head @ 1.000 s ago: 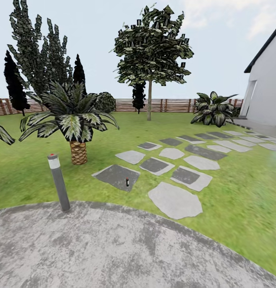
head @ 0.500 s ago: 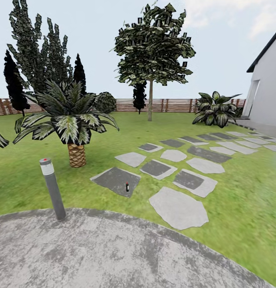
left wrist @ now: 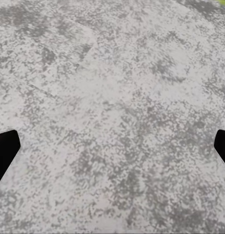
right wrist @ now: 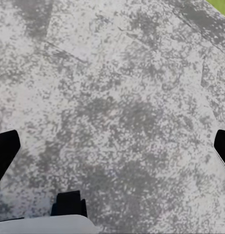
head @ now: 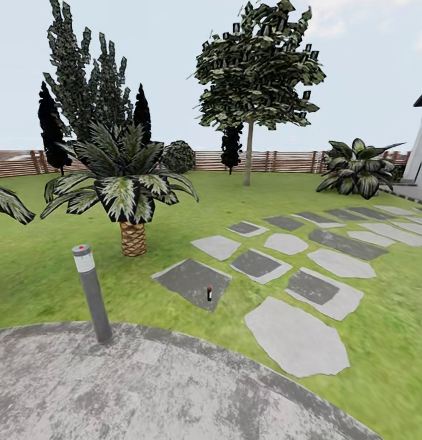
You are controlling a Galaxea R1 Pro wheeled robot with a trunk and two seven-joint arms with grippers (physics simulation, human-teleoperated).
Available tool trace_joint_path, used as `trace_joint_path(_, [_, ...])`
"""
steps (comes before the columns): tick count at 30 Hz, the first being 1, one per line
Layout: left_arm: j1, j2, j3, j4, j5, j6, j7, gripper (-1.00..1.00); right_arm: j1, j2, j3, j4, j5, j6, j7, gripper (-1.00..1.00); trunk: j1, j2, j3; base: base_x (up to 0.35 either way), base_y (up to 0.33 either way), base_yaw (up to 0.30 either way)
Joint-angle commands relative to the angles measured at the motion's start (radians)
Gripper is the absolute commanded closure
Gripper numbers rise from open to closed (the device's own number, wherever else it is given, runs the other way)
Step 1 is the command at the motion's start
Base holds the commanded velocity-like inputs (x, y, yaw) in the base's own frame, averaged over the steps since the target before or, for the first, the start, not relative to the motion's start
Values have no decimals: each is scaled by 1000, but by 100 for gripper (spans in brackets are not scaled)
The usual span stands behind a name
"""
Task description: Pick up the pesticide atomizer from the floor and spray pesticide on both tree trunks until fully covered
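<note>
Head view: we list the pesticide atomizer (head: 209, 293) upright on a dark stepping stone (head: 192, 282), tree trunk (head: 248, 154) far behind.
Left wrist view: our left hand (left wrist: 112, 151) spread apart, empty, over paving.
Right wrist view: right hand (right wrist: 112, 151) likewise, presumably awaiting approach.

Your left gripper (left wrist: 112, 146) points down with its dark fingers (left wrist: 5, 151) spread wide, holding nothing. Your right gripper (right wrist: 112, 146) matches it, fingers (right wrist: 5, 151) likewise parted and empty.
</note>
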Motion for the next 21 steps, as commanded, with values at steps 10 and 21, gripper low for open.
trace_joint_path(10, [-1,0,-2,1,7,-3,1,-100,0,0,0,1,0,-3,-2,-100,1,0,-1,350,11,19])
trace_joint_path(21, [-1,0,-2,2,7,-3,1,-100,0,0,0,1,0,-3,-2,-100,1,0,3,349,118,-230])
